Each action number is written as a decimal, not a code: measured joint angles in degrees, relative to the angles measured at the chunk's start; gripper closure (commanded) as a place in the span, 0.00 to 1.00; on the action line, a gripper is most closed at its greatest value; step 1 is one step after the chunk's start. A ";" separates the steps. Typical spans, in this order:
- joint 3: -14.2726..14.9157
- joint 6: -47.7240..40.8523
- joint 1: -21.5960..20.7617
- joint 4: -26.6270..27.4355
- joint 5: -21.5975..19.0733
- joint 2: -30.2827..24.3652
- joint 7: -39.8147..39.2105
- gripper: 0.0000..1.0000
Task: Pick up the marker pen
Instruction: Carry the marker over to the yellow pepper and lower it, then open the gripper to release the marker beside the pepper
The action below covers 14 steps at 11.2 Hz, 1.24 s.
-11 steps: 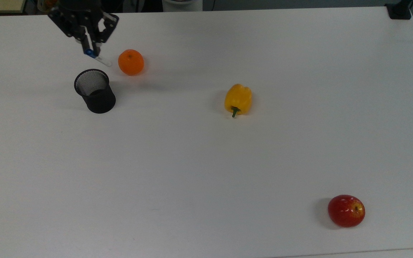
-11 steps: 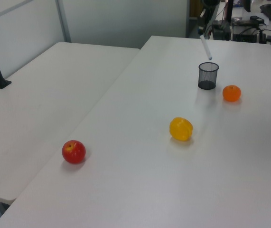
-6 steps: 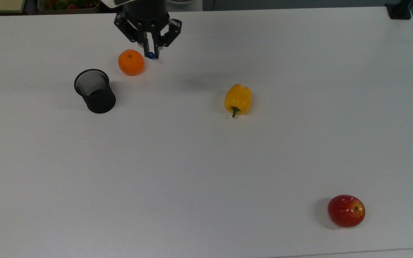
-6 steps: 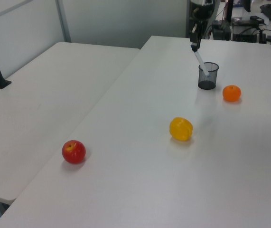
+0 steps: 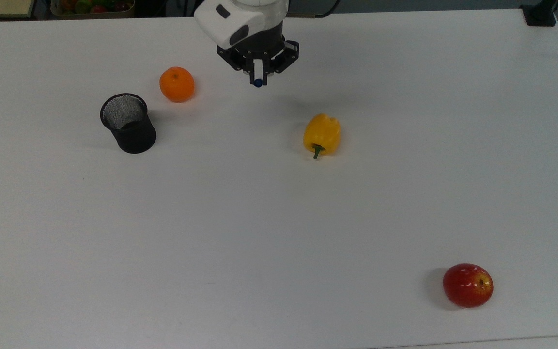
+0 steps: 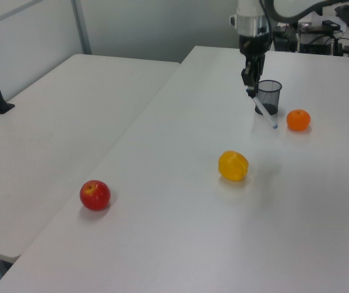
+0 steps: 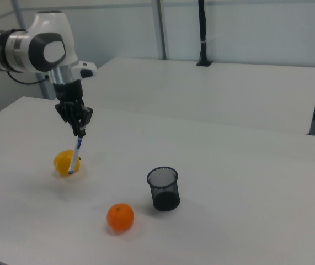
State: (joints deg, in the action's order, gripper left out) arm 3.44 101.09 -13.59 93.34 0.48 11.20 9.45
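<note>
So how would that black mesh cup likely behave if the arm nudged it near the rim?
The mesh cup looks light: see-through wire walls, seemingly nothing inside. Taller than wide and upright on the smooth table, it would probably slide or tip. On its side, the round wall would likely roll toward the orange.

No readable text, labels, brands, numbers or signs were visible on anything in the three views.
</note>
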 measured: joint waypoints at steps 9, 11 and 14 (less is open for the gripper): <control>-0.09 0.01 -1.12 0.95 0.00 3.66 0.00 0.00; -0.09 0.01 -1.12 0.72 0.00 3.66 0.00 0.00; -0.09 0.01 -1.01 -0.22 0.03 2.95 0.00 0.00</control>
State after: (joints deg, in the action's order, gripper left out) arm 3.36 101.10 -14.60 93.12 0.51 14.15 9.45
